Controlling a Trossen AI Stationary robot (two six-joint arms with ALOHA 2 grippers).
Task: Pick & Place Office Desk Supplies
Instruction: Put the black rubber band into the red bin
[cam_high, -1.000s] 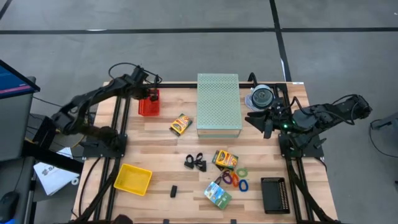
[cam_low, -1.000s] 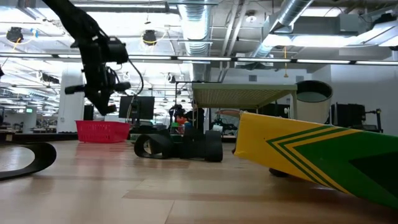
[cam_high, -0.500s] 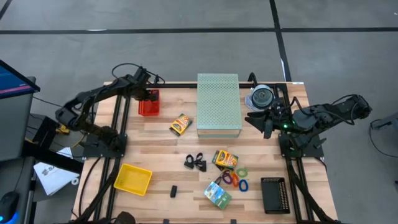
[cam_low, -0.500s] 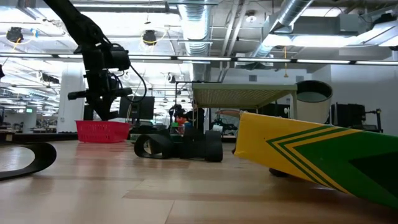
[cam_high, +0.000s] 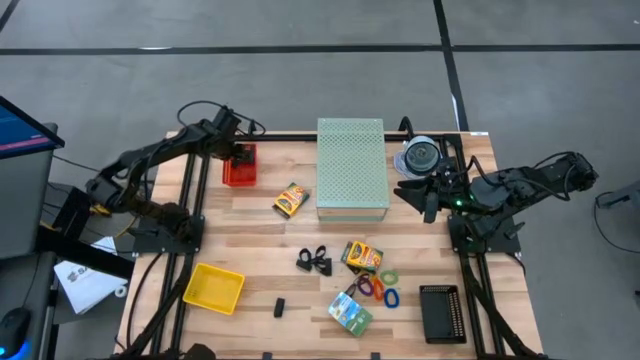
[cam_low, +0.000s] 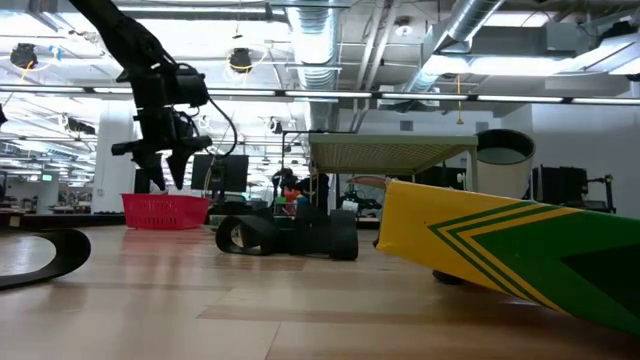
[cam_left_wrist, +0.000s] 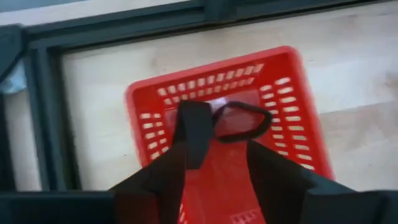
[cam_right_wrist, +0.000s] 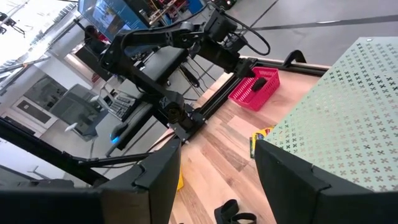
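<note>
left gripper (cam_left_wrist: 217, 165) hangs spread over the red mesh basket (cam_high: 238, 166) at the table's back-left edge, a black binder clip (cam_left_wrist: 217, 121) lying in it. loose clips (cam_high: 314, 261), boxes (cam_high: 362, 256) and loops (cam_high: 380, 288) sit mid-table with bare wood around. right gripper (cam_right_wrist: 214, 162), fingers apart, waits beside the perforated box (cam_high: 352, 165).

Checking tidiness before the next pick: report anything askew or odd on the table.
Nothing stands out. The loose supplies lie scattered by design, a black binder clip lies in the red basket beneath the open left pincer.
</note>
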